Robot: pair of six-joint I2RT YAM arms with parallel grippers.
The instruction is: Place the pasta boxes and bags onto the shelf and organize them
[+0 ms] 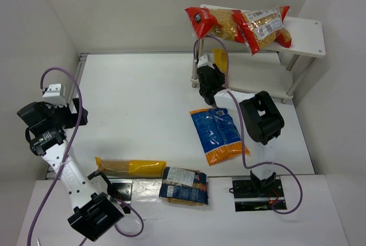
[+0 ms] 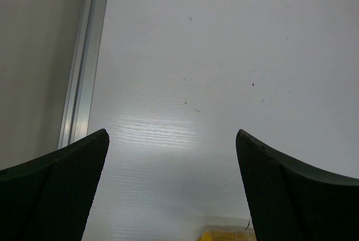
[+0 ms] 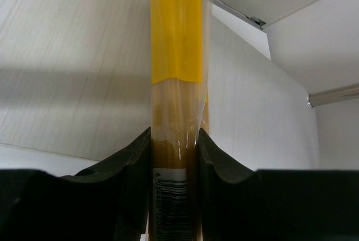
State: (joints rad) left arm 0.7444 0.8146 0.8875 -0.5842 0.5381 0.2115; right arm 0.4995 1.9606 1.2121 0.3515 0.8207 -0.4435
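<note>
At the left end of the shelf (image 1: 306, 34), the right gripper (image 3: 175, 151) pinched a yellow spaghetti pack (image 3: 175, 56) between part-closed jaws. The left gripper (image 2: 171, 140) gaped wide, holding nothing, beside the table (image 2: 224, 56) edge rail (image 2: 84, 56).

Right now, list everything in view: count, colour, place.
shelf: one, white, far right of the table.
short-pasta bags: three, clear with red ends, on the shelf's top board.
flat bag: one, blue and orange, on the table in front of the shelf.
lying spaghetti pack: one, yellow, near edge.
small pack: one, dark blue, near edge, beside the lying spaghetti pack.
held spaghetti pack: one, yellow, by the shelf's left end.
left gripper: one, black, open over bare table.
right gripper: one, black, shut on the held spaghetti pack.
</note>
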